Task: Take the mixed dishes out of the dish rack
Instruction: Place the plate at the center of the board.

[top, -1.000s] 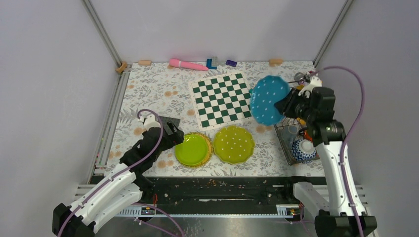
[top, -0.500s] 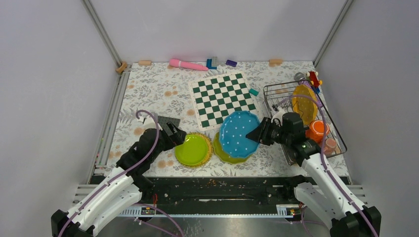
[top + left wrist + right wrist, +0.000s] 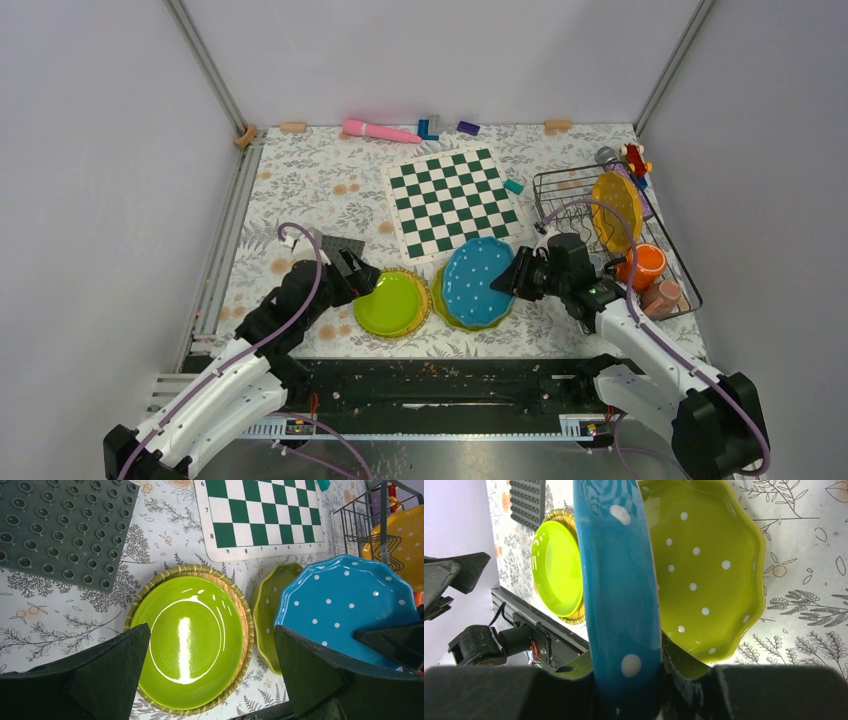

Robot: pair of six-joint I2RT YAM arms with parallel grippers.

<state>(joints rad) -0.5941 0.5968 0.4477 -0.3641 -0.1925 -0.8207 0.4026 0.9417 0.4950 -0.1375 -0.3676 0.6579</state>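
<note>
You are gripping the teal plate in your right gripper over the dotted plate, at eight o'clock from the rack. It is seemingly tilted, so lower, then release. Your left gripper is gaping, empty.

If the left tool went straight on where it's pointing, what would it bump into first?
Probably the lime-green plate. It lies flat right ahead of the open left tool, though depth is hard to judge.
</note>
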